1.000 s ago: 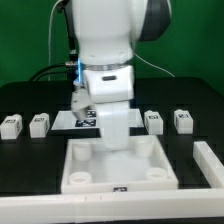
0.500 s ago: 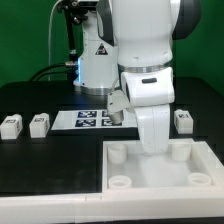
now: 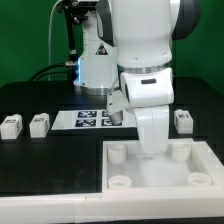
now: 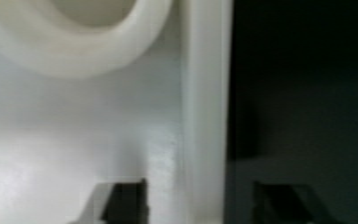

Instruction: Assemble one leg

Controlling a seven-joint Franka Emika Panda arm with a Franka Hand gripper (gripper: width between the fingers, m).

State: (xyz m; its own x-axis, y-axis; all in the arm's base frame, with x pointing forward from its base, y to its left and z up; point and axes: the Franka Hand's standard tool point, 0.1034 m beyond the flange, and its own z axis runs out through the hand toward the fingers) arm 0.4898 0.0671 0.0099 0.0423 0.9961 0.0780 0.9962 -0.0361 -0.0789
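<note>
The large white panel with round corner sockets lies at the front on the exterior view's right. My gripper is down on its far rim; the hand hides the fingertips there. In the wrist view my gripper straddles the panel's rim wall, one finger apart from its inner side, the other apart from its outer side over dark table. It holds nothing. Small white tagged legs stand apart: two on the left and one on the right.
The marker board lies flat behind the panel, partly hidden by the arm. A white fence runs along the front edge of the black table. A round socket of the panel shows close to the fingers.
Since one second ago the arm and the white panel stand much further to the exterior view's right. My gripper is opening; nothing else has visibly moved over the last half second.
</note>
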